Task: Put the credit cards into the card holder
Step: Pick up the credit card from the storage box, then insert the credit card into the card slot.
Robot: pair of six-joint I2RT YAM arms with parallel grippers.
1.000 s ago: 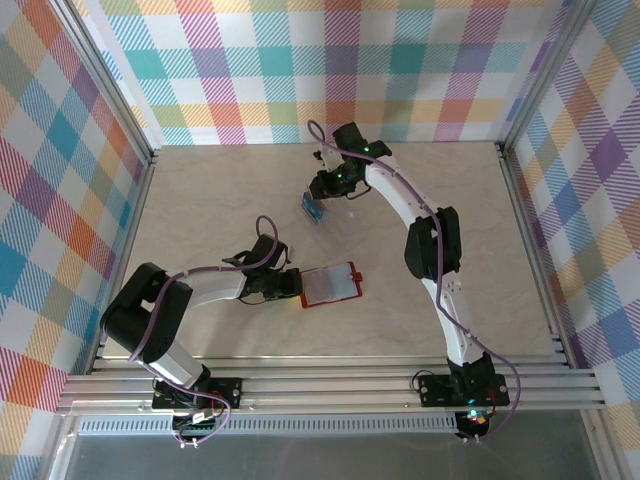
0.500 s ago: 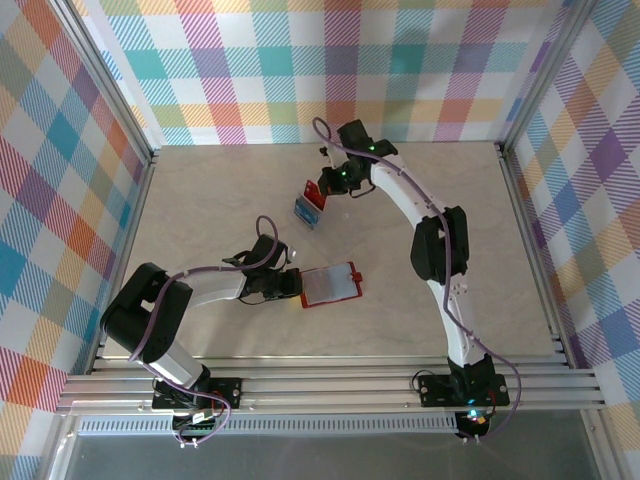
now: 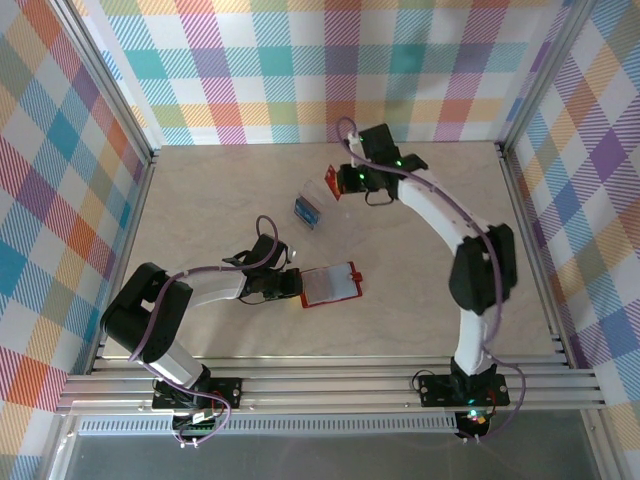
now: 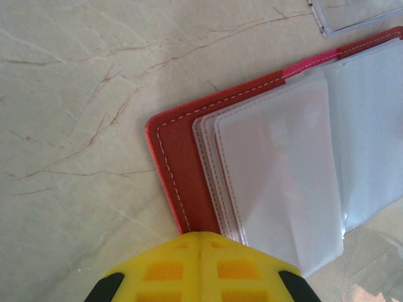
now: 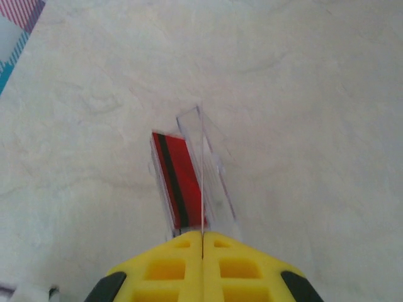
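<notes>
From above, the left hand (image 3: 295,284) is pressed together at the left edge of the open card holder (image 3: 331,285), low in the middle of the counter (image 3: 210,200). Higher up, the right hand (image 3: 346,181) pinches a red card (image 3: 333,184); a blue card (image 3: 308,211) lies just below-left.

At the left wrist, the closed hand (image 4: 200,251) meets the card holder's (image 4: 179,170) red border.

At the right wrist, the shut hand (image 5: 202,245) grips the red card (image 5: 176,182) beside a clear plastic piece (image 5: 217,182).
</notes>
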